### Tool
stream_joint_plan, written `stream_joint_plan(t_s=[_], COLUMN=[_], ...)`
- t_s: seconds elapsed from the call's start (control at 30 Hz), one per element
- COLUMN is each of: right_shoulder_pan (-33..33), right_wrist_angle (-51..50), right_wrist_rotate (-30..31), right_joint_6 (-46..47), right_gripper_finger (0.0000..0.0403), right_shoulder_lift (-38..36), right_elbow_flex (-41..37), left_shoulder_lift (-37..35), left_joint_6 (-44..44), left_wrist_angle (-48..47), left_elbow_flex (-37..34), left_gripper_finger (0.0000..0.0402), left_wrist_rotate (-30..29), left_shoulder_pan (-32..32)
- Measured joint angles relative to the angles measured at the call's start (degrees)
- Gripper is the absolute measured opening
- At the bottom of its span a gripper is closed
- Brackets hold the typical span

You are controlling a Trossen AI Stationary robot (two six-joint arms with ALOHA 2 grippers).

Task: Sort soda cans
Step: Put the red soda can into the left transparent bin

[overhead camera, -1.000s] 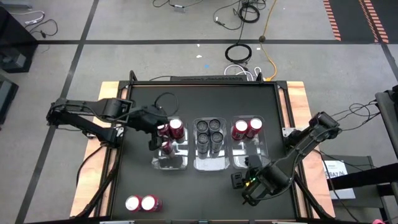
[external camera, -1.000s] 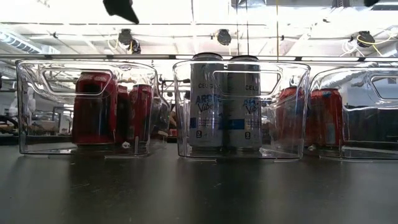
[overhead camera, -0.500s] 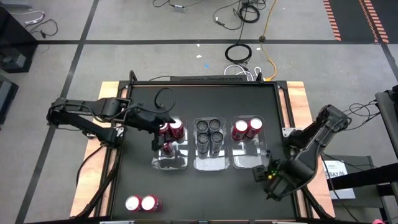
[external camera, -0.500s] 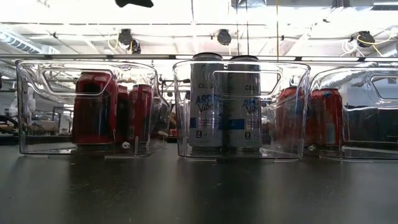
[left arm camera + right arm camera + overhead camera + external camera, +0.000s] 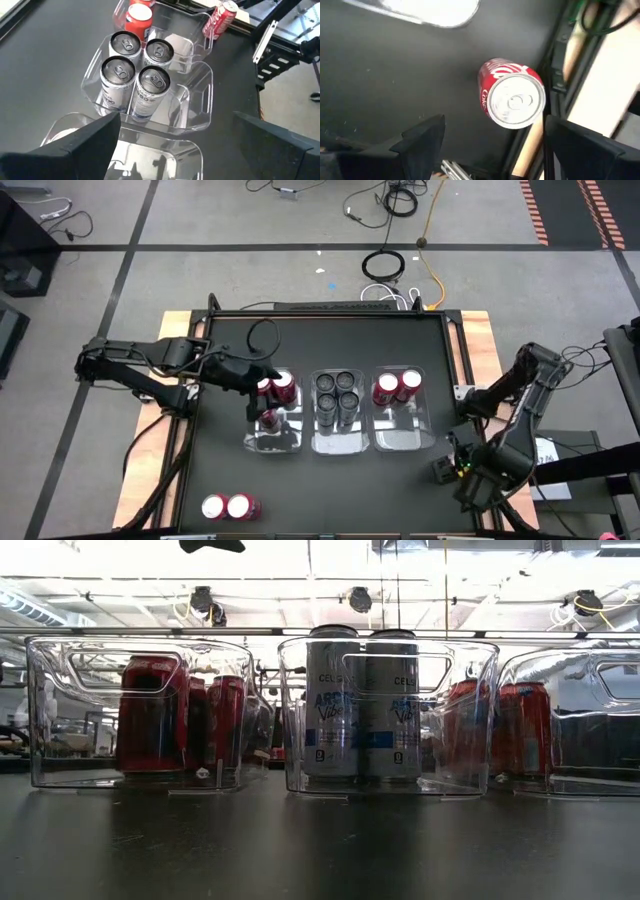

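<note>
Three clear bins stand in a row mid-table. The left bin (image 5: 273, 432) holds three red soda cans (image 5: 283, 388). Four silver-white cans with dark tops stand in the back of the middle bin (image 5: 337, 442). Two red cans (image 5: 396, 387) stand in the right bin (image 5: 400, 438). Two more red cans (image 5: 227, 506) stand on the table at the near left. My left gripper (image 5: 250, 392) hangs open above the left bin. My right gripper (image 5: 495, 150), at the table's near right edge, points down, open, above an upright red can (image 5: 512, 95) that its arm hides in the high view.
The wooden table rim (image 5: 600, 75) runs right beside the red can under my right gripper. Bare black tabletop (image 5: 340, 490) lies between the bins and the near edge. In the low view the three bins (image 5: 385, 715) stand side by side.
My right gripper has swung toward the table's right edge, along the near side, and stays open. My left gripper has kept its place above the left bin. No can has moved.
</note>
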Motion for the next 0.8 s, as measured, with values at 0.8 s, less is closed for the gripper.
stream_joint_plan(t_s=[0.8], right_shoulder_pan=[4.5], right_wrist_angle=[26.3], right_wrist_rotate=[-1.6], right_joint_6=[-0.9], right_gripper_finger=[0.0338], right_shoulder_lift=[-13.1], right_elbow_flex=[-28.8], left_shoulder_lift=[0.0], left_joint_6=[-0.1], left_wrist_angle=[0.0], left_elbow_flex=[0.0], left_gripper_finger=[0.0385], left_wrist_rotate=[-1.9], left_shoulder_pan=[0.0])
